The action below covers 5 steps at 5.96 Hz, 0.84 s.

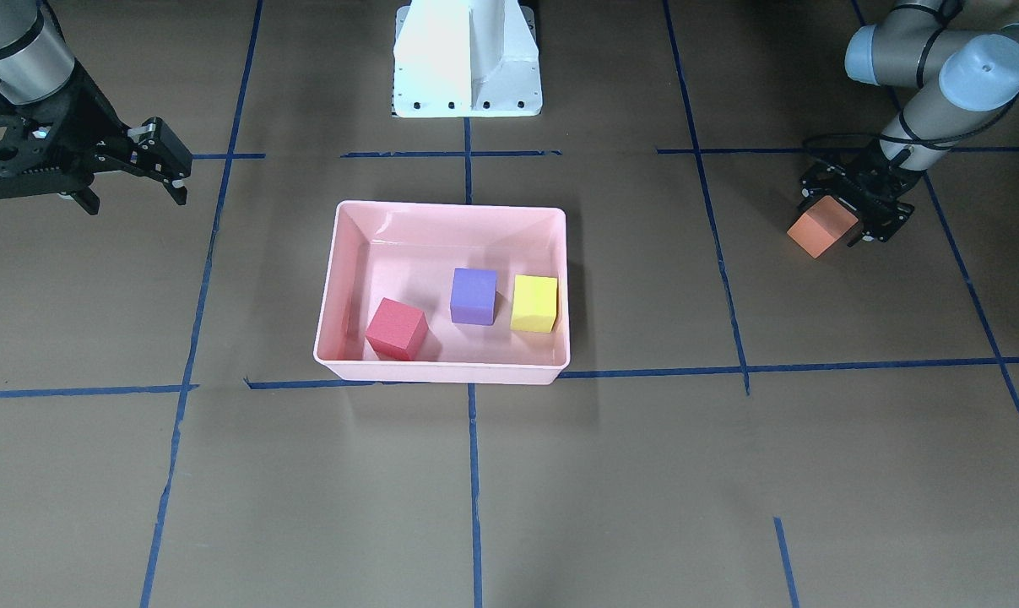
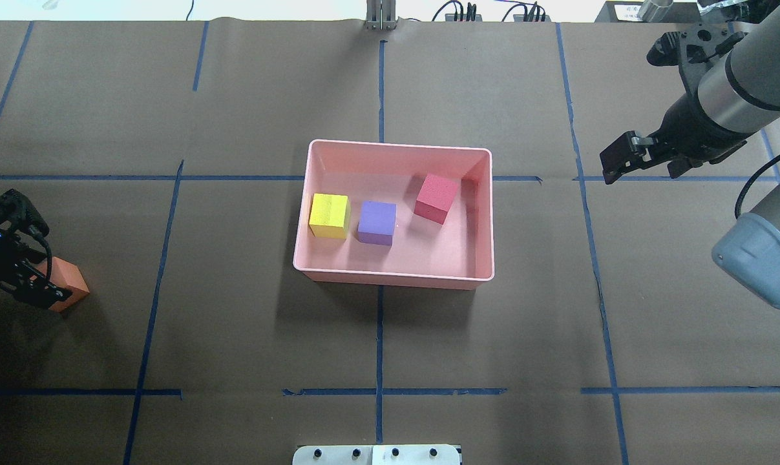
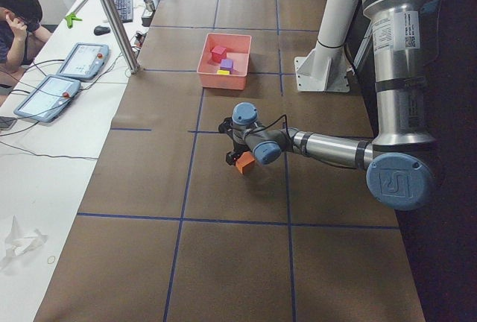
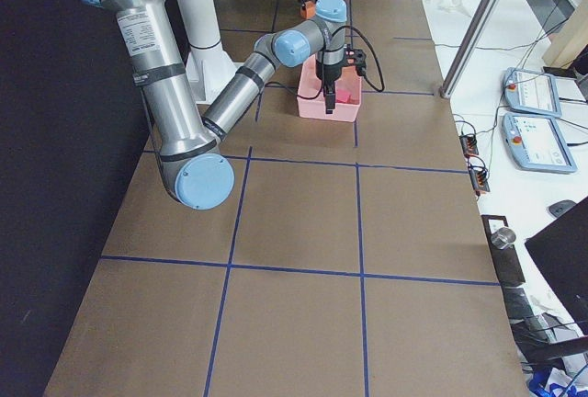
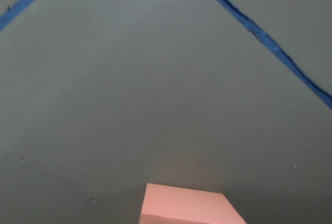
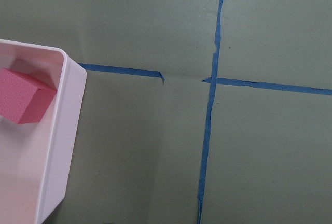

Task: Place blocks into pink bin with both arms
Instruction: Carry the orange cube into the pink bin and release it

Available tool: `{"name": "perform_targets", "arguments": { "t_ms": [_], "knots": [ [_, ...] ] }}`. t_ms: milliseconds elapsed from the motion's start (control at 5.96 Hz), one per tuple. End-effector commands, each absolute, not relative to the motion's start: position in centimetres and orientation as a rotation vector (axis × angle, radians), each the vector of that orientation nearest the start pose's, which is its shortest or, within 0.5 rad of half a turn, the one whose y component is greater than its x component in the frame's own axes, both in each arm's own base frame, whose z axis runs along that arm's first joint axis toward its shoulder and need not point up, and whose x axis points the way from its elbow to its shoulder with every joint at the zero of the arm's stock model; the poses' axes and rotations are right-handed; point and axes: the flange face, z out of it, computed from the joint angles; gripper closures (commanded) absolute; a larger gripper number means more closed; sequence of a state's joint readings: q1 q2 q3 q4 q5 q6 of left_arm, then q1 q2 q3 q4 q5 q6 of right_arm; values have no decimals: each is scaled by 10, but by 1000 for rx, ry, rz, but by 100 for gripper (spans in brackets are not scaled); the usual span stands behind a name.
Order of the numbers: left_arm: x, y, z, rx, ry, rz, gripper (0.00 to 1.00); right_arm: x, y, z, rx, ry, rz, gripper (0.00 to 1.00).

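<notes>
At the far left, the left tool [image 2: 52, 289] is open over the matte orange block [image 2: 73, 279], well apart from the pink bin [image 2: 396, 144]. The shallow, glossy bin lies mid-worktop and holds three cubes: the yellow block [image 2: 329, 214] by its left wall, the purple block [image 2: 377, 221] just beside it, and the red block [image 2: 436, 197] turned askew nearer the right wall. Further right, the right tool [image 2: 612, 165] hangs with fingers spread, gripping nothing. The brown worktop [image 2: 493, 336] is crossed by blue tape lines [image 2: 379, 336].

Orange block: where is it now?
Overhead view, far left: orange block under the open left gripper, on the table side well left of the pink bin.
</notes>
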<state>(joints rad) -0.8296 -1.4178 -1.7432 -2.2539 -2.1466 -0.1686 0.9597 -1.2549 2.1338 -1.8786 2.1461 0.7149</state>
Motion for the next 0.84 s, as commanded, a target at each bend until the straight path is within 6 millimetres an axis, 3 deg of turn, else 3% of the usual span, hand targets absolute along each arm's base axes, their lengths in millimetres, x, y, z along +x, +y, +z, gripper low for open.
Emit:
{"name": "perform_targets", "arguments": {
  "t_ms": [0,168,336,503,671],
  "knots": [
    [265,-390,585,351,813,755,0,-226,-470,284,87,-775,-58,0],
    [268,-392,581,357,817,757,29,-206,-485,293,106,-771,-87,0],
    [268,-393,575,365,821,759,43,-171,-509,315,81,-792,-139,0],
    [270,-396,564,382,828,763,44,-124,-536,346,88,-760,-226,0],
    [271,-410,535,408,850,755,44,-74,-551,375,102,-729,-296,0]
  ]
}}
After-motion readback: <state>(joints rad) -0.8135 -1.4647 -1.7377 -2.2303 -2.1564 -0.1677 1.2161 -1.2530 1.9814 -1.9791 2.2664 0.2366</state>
